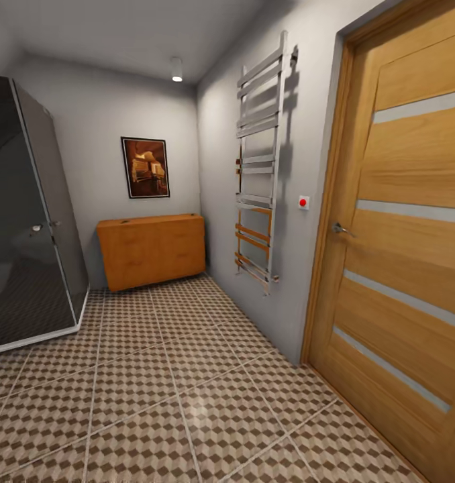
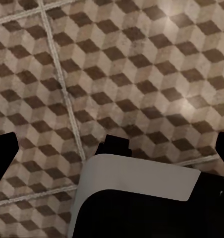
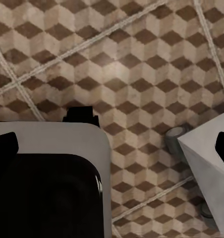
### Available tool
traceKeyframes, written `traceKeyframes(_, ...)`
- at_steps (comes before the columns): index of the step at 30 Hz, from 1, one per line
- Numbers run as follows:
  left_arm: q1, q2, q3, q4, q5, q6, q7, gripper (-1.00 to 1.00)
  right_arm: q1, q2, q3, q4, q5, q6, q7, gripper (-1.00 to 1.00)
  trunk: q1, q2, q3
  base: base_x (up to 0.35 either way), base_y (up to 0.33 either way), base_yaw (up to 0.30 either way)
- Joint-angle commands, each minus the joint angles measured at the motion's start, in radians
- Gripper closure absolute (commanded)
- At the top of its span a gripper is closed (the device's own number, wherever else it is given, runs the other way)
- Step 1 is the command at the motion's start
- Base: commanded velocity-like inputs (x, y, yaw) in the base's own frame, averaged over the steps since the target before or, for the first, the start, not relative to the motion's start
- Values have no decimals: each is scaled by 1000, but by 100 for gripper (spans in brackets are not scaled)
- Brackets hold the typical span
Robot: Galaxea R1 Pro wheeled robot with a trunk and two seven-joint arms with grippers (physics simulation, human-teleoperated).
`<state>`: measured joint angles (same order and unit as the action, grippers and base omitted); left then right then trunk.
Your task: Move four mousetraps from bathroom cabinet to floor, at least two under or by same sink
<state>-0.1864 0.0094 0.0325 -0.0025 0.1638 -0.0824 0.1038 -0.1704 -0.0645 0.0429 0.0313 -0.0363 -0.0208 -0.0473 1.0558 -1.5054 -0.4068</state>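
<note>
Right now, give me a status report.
Left fingers wide apart, empty; right fingers likewise. Cabinet ahead at far wall, closed. Tiled floor between.

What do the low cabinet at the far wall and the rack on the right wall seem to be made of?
The cabinet looks like orange-brown wood with a smooth matte finish and faint grain. The rack looks like polished chrome metal with bright reflective bars; a few lower bars look orange, perhaps wood or copper.

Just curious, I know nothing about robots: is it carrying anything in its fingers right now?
Nothing. Both sets of fingers are spread apart over bare bathroom floor.
</note>
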Motion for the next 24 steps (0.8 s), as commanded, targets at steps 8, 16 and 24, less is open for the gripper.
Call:
traceKeyframes(8,-1,0,3,1,5,-4,0,-100,-1,0,5,2,-4,-2,-2,-100,0,-1,-1,0,0,278)
traceKeyframes(16,-1,-1,3,1,5,-2,0,-100,-1,0,5,2,-4,-2,-2,-100,0,-1,-1,0,0,278)
traceKeyframes(24,-1,0,3,1,5,-2,0,-100,-1,0,5,2,-4,-2,-2,-100,0,-1,-1,0,0,278)
